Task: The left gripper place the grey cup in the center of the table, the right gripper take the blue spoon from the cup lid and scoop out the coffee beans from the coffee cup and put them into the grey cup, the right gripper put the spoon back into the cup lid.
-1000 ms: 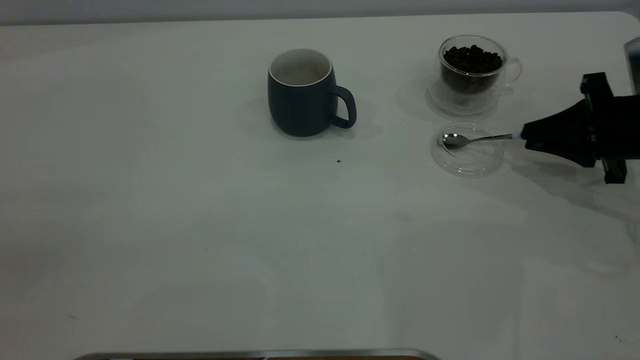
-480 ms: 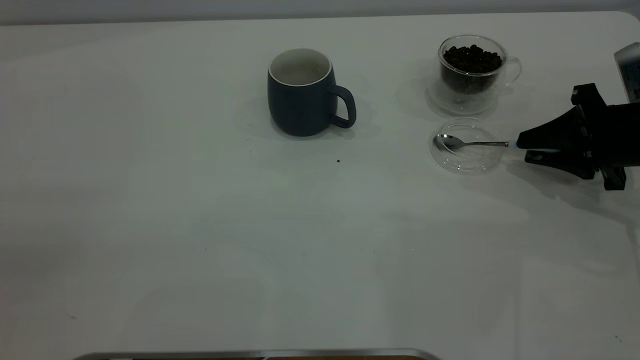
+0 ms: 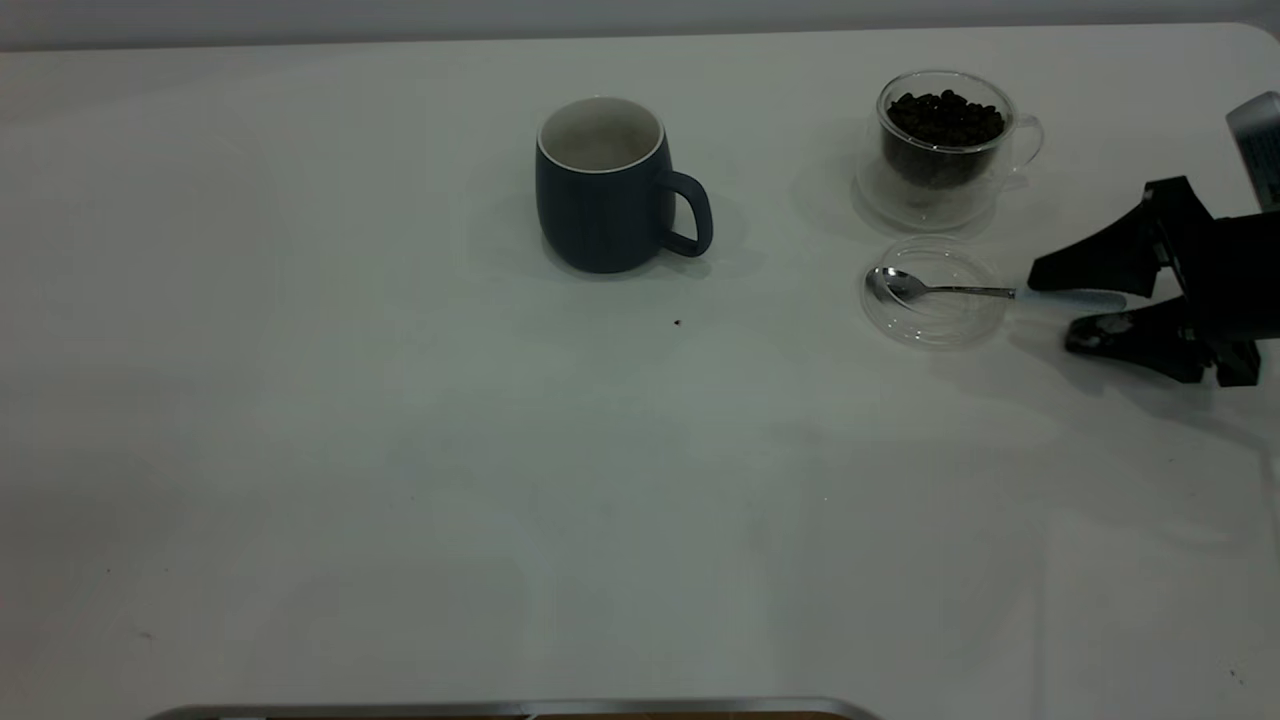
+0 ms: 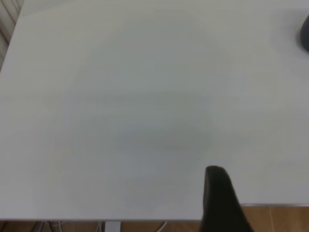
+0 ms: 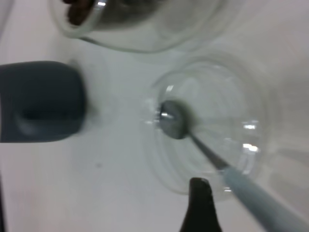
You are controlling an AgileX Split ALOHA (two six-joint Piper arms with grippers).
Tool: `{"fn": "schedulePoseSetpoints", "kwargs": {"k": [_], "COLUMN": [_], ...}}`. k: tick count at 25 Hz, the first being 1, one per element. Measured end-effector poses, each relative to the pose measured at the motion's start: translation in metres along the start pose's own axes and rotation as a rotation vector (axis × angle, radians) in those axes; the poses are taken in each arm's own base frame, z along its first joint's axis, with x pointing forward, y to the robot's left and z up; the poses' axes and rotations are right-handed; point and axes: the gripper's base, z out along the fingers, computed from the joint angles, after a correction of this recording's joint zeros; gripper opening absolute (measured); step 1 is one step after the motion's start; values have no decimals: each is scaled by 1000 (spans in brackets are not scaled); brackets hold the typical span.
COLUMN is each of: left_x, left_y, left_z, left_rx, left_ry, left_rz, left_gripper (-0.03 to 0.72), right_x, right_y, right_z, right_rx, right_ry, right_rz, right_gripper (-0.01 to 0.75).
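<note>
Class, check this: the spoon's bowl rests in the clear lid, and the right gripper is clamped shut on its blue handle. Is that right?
Not quite. The blue spoon does rest with its bowl in the cup lid, but the exterior view shows the right gripper open, its jaws spread either side of the handle.

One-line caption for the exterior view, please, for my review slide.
Right hand open around the blue spoon, whose bowl rests in the cup lid; grey cup stands mid-table.
</note>
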Motion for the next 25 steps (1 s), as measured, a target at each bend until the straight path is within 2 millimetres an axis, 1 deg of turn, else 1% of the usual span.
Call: {"fn": "schedulePoseSetpoints", "kwargs": {"k": [3, 6, 13, 15, 17, 19, 20, 23, 25], "left_x": [0, 0, 0, 0, 0, 0, 0, 0, 0], "left_y": [0, 0, 0, 0, 0, 0, 0, 0, 0], "left_z": [0, 0, 0, 0, 0, 0, 0, 0, 0], "left_rx": [0, 0, 0, 0, 0, 0, 0, 0, 0], "left_ry": [0, 0, 0, 0, 0, 0, 0, 0, 0], "left_rz": [0, 0, 0, 0, 0, 0, 0, 0, 0], "left_gripper": [507, 507, 507, 507, 507, 507, 507, 507, 507], "right_x": [-6, -14, -32, -37, -41, -42, -40, -29, -16], "right_y": [1, 8, 32, 44, 63, 91, 109, 159, 190], "right_z": [-5, -12, -30, -35, -42, -52, -56, -65, -72], "right_rx": [63, 94, 93, 114, 153, 205, 213, 204, 194], "right_ry": [-13, -38, -104, -121, -134, -152, -156, -161, -150], "right_rz": [-43, -100, -176, -213, -277, -347, -393, -513, -593], "right_gripper": [626, 626, 623, 614, 597, 583, 579, 575, 575]}}
